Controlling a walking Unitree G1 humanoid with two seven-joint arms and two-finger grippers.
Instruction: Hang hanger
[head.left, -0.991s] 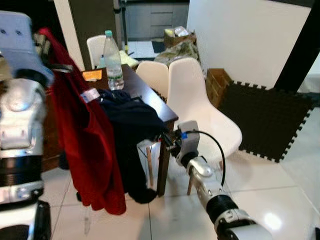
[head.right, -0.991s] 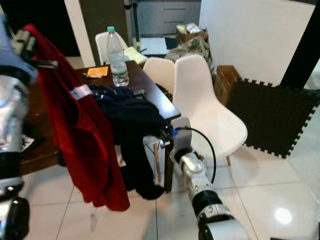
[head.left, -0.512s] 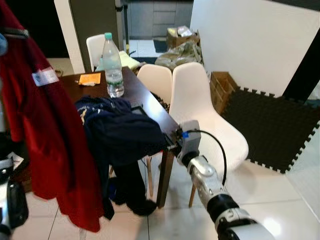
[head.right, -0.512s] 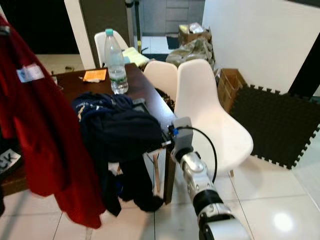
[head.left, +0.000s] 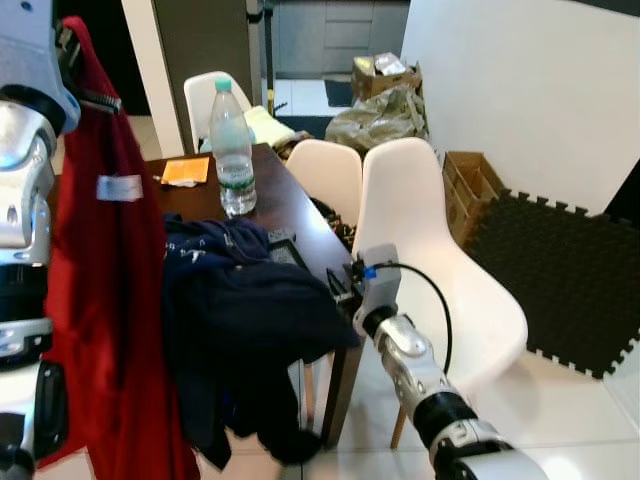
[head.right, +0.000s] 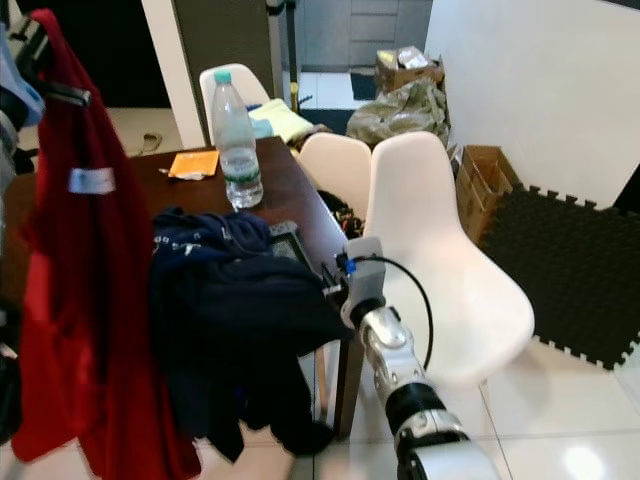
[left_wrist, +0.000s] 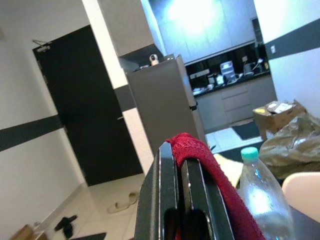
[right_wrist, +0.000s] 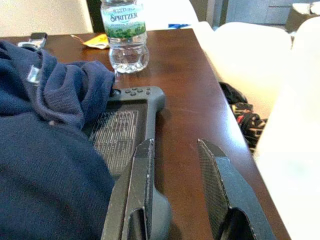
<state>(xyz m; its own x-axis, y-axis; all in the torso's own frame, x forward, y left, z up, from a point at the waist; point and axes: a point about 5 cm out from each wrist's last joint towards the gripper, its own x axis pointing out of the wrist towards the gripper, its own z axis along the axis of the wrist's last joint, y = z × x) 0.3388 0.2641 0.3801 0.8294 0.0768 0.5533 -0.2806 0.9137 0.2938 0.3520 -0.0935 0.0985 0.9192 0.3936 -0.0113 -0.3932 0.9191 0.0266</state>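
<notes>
Right gripper (right_wrist: 172, 192) sits low at the worktop (head.left: 290, 205) edge, jaws spread and empty, over a dark flat device (right_wrist: 125, 130) beside the navy garment (head.left: 250, 310). Left gripper (left_wrist: 182, 200) is raised high on the robot's left, jaws pressed together, pinching the red garment (head.left: 105, 300); its hanger is hidden by cloth. Since half a second ago the view has shifted and the garment now hangs fully clear of the worktop. Likely carrying phase: no rail in view. Farther back: water bottle (head.left: 233, 150), white chairs (head.left: 440, 270).
</notes>
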